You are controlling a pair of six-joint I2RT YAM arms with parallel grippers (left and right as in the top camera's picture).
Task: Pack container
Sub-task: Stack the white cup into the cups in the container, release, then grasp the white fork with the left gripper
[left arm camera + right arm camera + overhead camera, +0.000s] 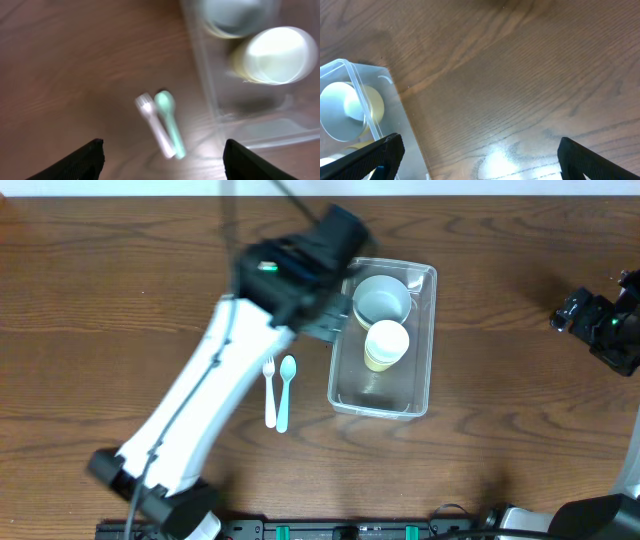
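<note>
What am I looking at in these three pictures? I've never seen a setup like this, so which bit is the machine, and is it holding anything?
You are seeing one moment from three cameras. The overhead view looks straight down on a wooden table. The big white limb crossing it is the left arm of a two-armed robot; the dark part at the right edge is the right arm.

The other two pictures come from small cameras on each wrist. The black shapes in their lower corners are that arm's own two fingers: the left gripper and the right gripper. The left stands partly open, the right wide open, and both hold nothing.

On the table sits a clear plastic container with a pale bowl and a yellowish cup inside. Beside it, on the wood, lie a white fork and a mint-green spoon.
</note>
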